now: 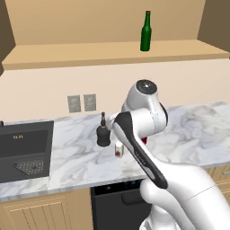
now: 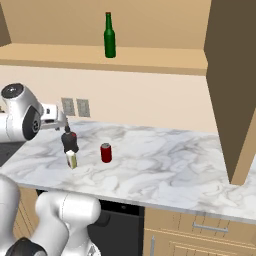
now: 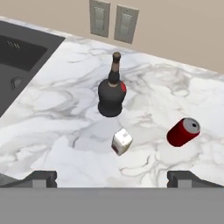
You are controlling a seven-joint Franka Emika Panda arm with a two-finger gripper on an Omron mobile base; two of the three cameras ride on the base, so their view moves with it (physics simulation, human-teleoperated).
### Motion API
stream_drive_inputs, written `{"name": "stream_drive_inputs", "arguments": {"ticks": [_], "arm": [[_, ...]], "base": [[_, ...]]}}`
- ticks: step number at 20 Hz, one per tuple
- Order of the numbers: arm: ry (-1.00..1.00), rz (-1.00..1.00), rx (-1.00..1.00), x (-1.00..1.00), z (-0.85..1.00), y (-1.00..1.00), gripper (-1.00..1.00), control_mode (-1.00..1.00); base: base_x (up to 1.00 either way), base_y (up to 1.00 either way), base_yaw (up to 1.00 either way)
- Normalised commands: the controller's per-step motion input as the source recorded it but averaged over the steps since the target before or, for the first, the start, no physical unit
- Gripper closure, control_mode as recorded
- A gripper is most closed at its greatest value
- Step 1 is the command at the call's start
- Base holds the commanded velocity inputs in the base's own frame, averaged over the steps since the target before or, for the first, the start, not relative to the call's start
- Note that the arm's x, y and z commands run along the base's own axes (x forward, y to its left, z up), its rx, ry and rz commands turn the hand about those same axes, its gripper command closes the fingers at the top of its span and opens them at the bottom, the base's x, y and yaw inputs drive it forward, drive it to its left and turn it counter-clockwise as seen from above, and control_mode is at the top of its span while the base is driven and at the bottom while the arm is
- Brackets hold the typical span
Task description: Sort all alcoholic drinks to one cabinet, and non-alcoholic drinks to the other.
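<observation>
Drinks await sorting on the marble counter (image 2: 165, 165): a black bottle (image 3: 111, 97), a white carton (image 3: 121, 141) and a red can (image 3: 183, 131) stand below my gripper (image 3: 111, 178), whose jaws are spread wide and hold nothing. A green bottle (image 1: 146, 32) already stands upright on the shelf of the open cabinet (image 1: 112, 53) above the counter.

From the hand view, I see the black bottle sitting nearest the wall outlets (image 3: 113, 21), the carton just in front of it, the can off to one side and well apart from both. In the right base view the carton sits so close to the black bottle that I cannot tell whether they touch.

My reading is that the black bottle is the likely next pick, since it belongs with the green one. The risk lies in that crowding. If I come down around the bottle's belly, a fingertip could clip the carton and tip it or push it across the marble. The belly is round and smooth, so a grip off its widest line could squeeze it out sideways. Taking it by the thin neck may let the heavy body swing. On the lift to the shelf, a low carry could strike the shelf edge, and a careless placement could knock the green bottle over.
</observation>
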Motion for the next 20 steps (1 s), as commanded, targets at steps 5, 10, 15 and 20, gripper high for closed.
{"name": "stream_drive_inputs", "arguments": {"ticks": [5, 10, 15, 20], "arm": [[0.00, 0.00, -0.01, 0.24, -0.18, 0.03, -1.00, -1.00], [0.00, 0.00, 0.00, 0.29, -0.16, 0.05, -1.00, -1.00], [0.03, 0.00, 0.00, 0.28, -0.11, 0.17, -1.00, -1.00], [0.04, 0.00, 0.00, 0.29, -0.10, 0.14, -1.00, -1.00]], "base": [[0.00, 0.00, 0.00], [0.00, 0.00, 0.00], [0.00, 0.00, 0.00], [0.00, 0.00, 0.00]]}}
